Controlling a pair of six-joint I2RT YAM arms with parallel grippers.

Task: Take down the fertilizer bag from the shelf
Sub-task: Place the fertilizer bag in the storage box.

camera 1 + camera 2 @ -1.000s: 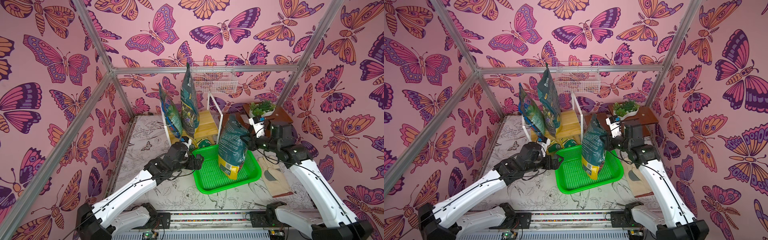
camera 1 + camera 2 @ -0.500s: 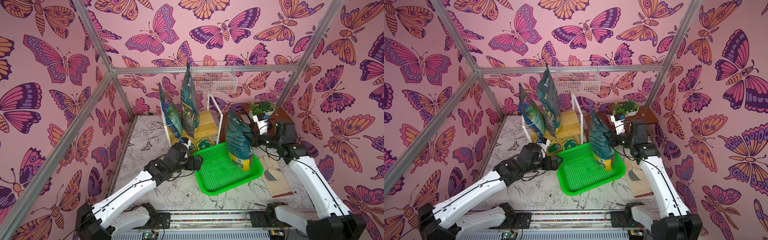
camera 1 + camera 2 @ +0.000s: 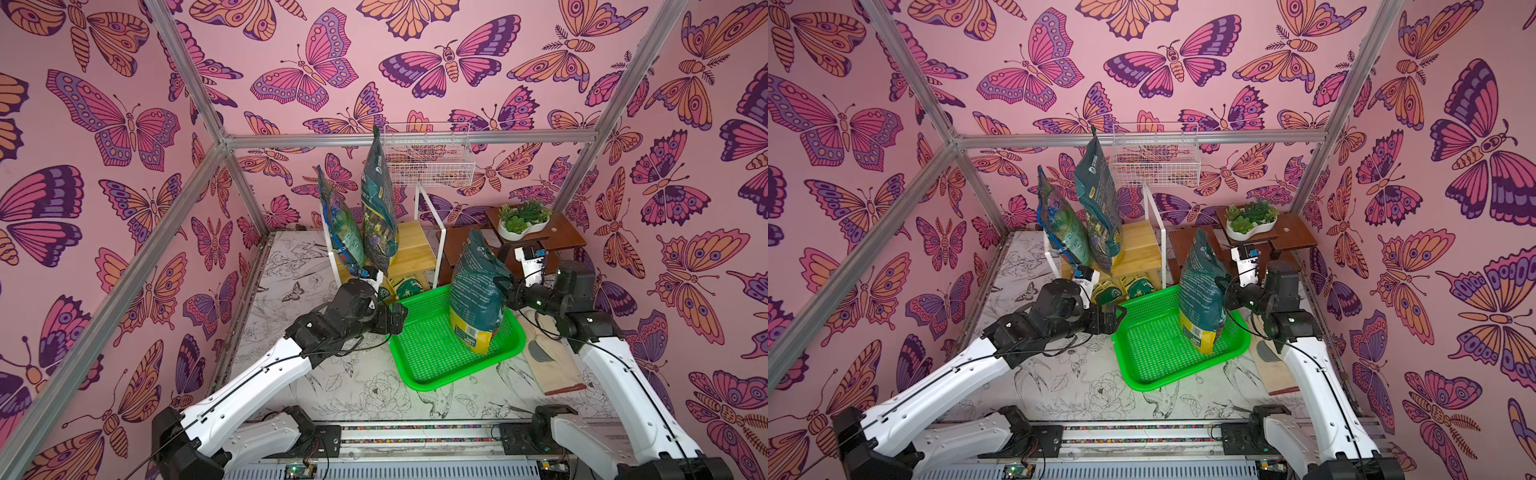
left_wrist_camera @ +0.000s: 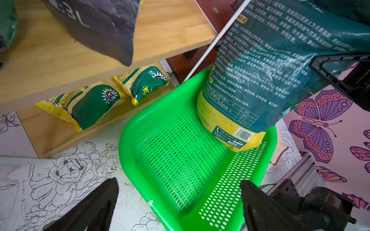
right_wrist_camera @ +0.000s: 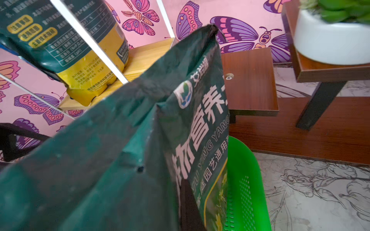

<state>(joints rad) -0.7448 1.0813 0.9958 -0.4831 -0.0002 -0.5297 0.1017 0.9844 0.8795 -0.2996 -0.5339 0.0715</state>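
Observation:
The fertilizer bag [image 3: 478,291] [image 3: 1200,291], dark green with a yellow bottom, stands tilted with its lower end in a green perforated tray [image 3: 428,349] [image 3: 1154,349]. My right gripper [image 3: 505,286] [image 3: 1225,293] is shut on the bag's upper side edge. In the right wrist view the bag [image 5: 120,160] fills about half the frame. The shelf [image 3: 411,249] [image 3: 1138,253] of light wood and white frame stands behind the tray. My left gripper [image 3: 397,318] [image 3: 1115,318] [image 4: 178,181] is open at the tray's left rim [image 4: 136,152], holding nothing.
Two more tall bags [image 3: 378,208] [image 3: 340,232] stand on the shelf, and small green-yellow packets [image 4: 94,104] lie on its lower plank. A dark brown stand with a potted plant [image 3: 523,220] sits at the back right. A white wire basket [image 3: 428,158] hangs behind. A beige glove [image 3: 548,361] lies right of the tray.
My right gripper has carried the bag a little to the right over the tray, and the bag has turned somewhat. The left arm has barely moved.

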